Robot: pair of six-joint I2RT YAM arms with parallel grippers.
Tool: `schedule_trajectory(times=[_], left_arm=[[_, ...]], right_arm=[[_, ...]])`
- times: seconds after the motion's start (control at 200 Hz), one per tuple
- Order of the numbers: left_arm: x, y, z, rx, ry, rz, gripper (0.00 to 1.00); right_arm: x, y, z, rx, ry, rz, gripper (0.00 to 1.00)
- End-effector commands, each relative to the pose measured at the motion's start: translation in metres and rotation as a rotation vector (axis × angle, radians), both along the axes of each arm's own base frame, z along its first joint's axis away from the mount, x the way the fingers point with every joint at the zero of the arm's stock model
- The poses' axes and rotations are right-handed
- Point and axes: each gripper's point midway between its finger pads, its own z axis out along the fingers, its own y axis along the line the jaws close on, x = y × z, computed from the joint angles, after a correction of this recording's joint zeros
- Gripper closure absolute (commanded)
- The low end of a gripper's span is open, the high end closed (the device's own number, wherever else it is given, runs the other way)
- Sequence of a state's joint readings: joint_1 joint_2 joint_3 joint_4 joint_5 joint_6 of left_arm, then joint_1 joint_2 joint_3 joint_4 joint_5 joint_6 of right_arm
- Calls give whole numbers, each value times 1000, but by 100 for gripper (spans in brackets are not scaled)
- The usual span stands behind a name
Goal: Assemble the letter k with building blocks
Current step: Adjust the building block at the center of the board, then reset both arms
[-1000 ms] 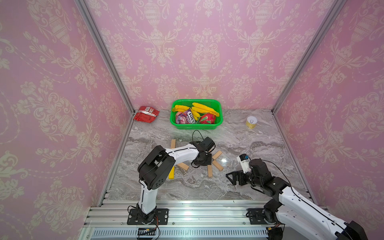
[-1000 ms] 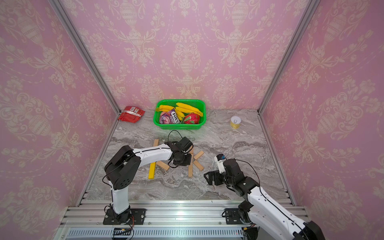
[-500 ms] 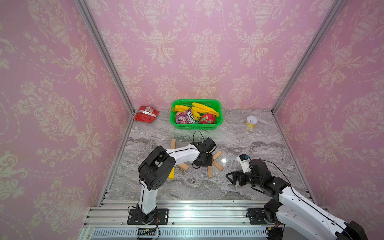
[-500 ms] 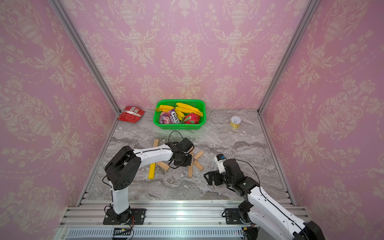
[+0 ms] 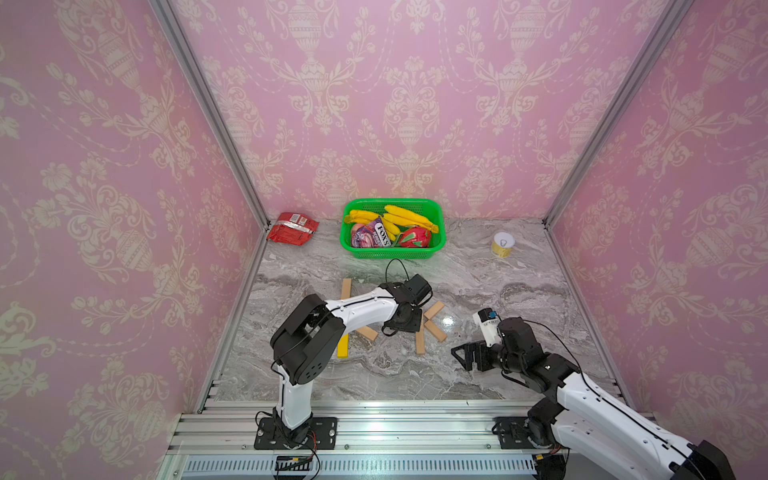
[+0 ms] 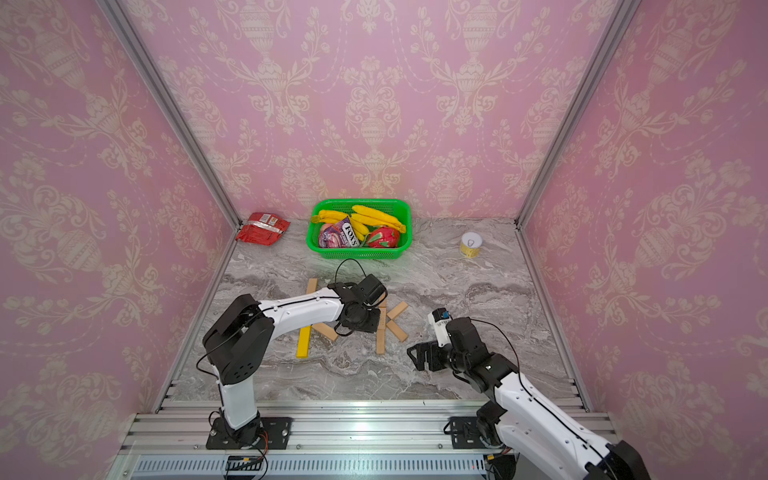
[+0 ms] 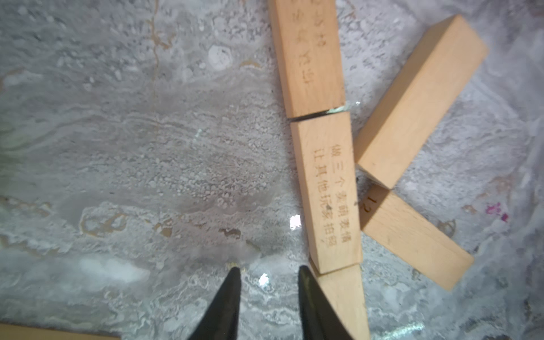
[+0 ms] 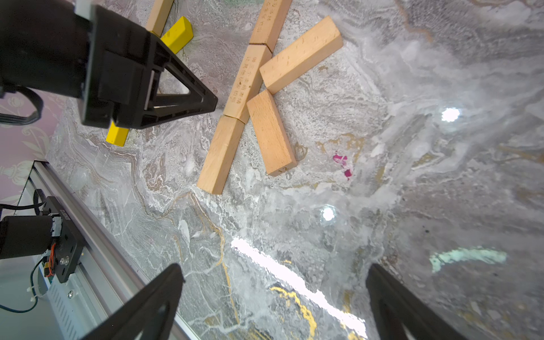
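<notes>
Slightly spread and empty, the left hand (image 7: 269, 294) hangs beside the near tan wooden stem block (image 7: 347, 300); drifting sideways would skew the letter K (image 8: 247, 79). The right hand (image 8: 273, 269) is spread wide.

Both top views are bright and evenly lit from overhead, with saturated colours and only short, soft shadows under the arms. In a top view the polished marble tabletop (image 5: 374, 374) shows a small white glare spot (image 5: 448, 321) right of centre, and the aluminium rail (image 5: 374, 428) shines low in the frame. The wall posts run straight and diagonal towards the upper corners. The left wrist view is soft, and its building blocks (image 7: 323, 191) are slightly blurred. The right wrist view is sharper, with a blown-out light streak (image 8: 294, 282) on the marble.
</notes>
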State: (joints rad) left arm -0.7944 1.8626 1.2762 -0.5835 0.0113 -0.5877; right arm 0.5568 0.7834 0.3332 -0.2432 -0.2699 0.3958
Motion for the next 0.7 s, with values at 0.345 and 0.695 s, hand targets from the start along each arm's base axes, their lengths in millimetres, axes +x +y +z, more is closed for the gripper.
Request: schedule_trajectory(times=[0.345,0.695], left_arm=[[18,137,120,121,-597,98,1],[16,262,100,401,-790,310,1]], right_arm=[[14,-21,19,-41,-132,-102,0],[71,-78,97,-314,-595,-341,0]])
